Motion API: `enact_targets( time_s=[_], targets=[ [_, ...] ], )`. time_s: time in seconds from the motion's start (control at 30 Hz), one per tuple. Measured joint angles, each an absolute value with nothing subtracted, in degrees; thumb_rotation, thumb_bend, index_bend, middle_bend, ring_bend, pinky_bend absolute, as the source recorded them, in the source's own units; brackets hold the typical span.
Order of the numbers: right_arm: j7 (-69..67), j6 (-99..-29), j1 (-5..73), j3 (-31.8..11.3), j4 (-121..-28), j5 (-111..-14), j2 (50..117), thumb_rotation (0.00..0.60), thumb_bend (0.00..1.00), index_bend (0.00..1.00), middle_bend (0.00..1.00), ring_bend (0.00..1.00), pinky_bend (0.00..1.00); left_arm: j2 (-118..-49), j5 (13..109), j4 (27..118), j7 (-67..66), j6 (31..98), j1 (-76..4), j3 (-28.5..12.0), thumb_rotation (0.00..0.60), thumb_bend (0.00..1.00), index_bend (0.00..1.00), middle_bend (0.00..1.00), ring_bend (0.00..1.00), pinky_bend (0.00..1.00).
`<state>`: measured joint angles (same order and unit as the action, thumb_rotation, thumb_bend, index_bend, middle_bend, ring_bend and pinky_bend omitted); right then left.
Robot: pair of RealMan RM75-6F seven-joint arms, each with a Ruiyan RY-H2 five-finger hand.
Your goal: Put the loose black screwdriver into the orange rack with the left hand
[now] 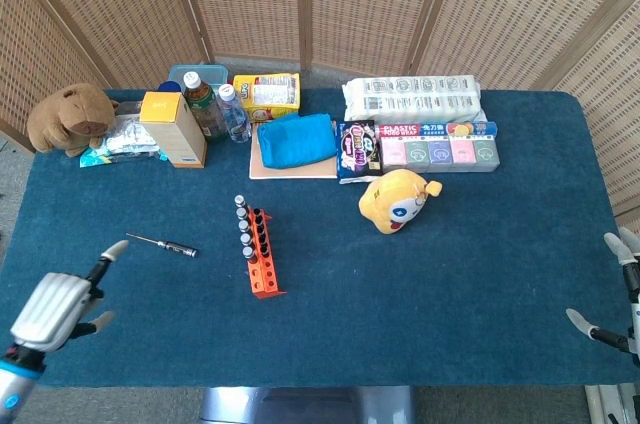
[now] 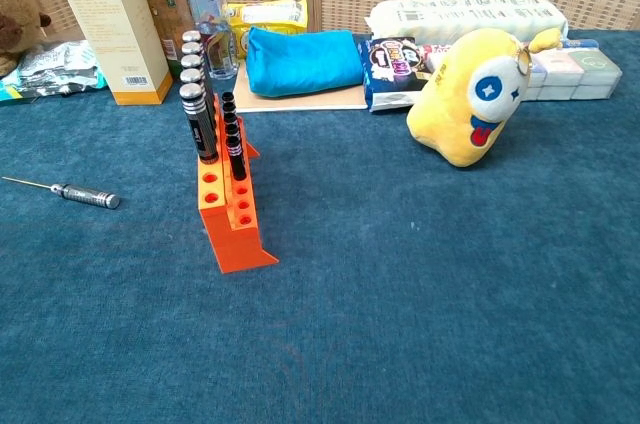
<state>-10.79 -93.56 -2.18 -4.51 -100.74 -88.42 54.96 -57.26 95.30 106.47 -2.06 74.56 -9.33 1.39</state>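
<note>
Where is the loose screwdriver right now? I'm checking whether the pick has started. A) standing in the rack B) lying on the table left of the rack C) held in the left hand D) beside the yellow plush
B: the screwdriver lies flat on the table to the left of the rack, with the left hand empty and apart from it.

Head view: looking steeply down from high above the near edge, taking in the whole blue table (image 1: 480, 274) up to the wicker screen (image 1: 300, 4). Chest view: set low and close, facing down at a slant across the cloth, probably from the same near side. Shared by both: orange rack (image 1: 262, 262) (image 2: 232, 219), yellow plush (image 1: 398, 200) (image 2: 476, 94).
</note>
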Motion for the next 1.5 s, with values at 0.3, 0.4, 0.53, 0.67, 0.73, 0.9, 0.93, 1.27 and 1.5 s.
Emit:
enact_targets(
  time_s=[0.3,0.4,0.53,0.67,0.73,0.9,0.93,1.27,1.5],
  targets=[
    [-10.9,-92.8,-2.1,-4.8,-100.9,-87.2,54.8,0.600,0.08,0.08,0.03,0.00,0.00,-64.5,85.8,104.8,-11.3,69.9,-14.0,-2.9,0.600,0.28,0.41,1.00,1.00,1.00],
    [-11.3,-92.1,-1.9,-4.9,-100.7,-86.4,54.8,0.600,0.08,0.08,0.03,0.00,0.00,-66.6,83.3,103.8,-14.4,69.4,-14.8,-3.7,0.600,0.28,0.41,1.00,1.00,1.00],
    [-12.4,-91.5,-1.7,-4.9,-100.7,-86.2,54.5,0.600,0.08,0.08,0.03,0.00,0.00,-69.3,79.4,102.4,-18.3,69.3,-15.4,-4.6,0.600,0.28,0.41,1.00,1.00,1.00],
    [-13.8,-91.4,-1.7,-4.9,-100.7,-86.3,54.1,0.600,0.08,0.08,0.03,0.00,0.00,-71.4,76.4,101.6,-22.8,68.9,-16.0,-4.8,0.600,0.31,0.41,1.00,1.00,1.00],
    [-14.3,-91.2,-1.7,-5.0,-100.5,-86.1,54.0,0.600,0.08,0.08,0.03,0.00,0.00,-72.3,75.2,101.5,-24.9,68.7,-16.5,-4.8,0.600,0.32,0.41,1.00,1.00,1.00],
    [-15.6,-90.2,-1.4,-5.0,-100.1,-85.5,53.7,0.600,0.08,0.08,0.03,0.00,0.00,-74.3,71.9,100.7,-28.7,67.2,-18.2,-5.2,0.600,0.33,0.41,1.00,1.00,1.00],
    [-15.8,-90.1,-1.3,-5.0,-100.0,-85.5,53.7,0.600,0.08,0.08,0.03,0.00,0.00,-74.7,71.4,100.3,-29.0,67.0,-18.5,-5.2,0.600,0.33,0.41,1.00,1.00,1.00],
    [-17.7,-88.4,-0.9,-5.1,-99.6,-84.2,53.1,0.600,0.08,0.08,0.03,0.00,0.00,-83.5,70.7,89.7,-29.3,65.9,-21.3,-5.6,0.600,0.35,0.41,1.00,1.00,1.00],
    [-18.3,-88.5,-1.1,-5.1,-99.8,-84.3,52.8,0.600,0.08,0.08,0.03,0.00,0.00,-87.2,69.1,86.4,-30.5,65.9,-22.9,-6.1,0.600,0.37,0.41,1.00,1.00,1.00]
  ],
)
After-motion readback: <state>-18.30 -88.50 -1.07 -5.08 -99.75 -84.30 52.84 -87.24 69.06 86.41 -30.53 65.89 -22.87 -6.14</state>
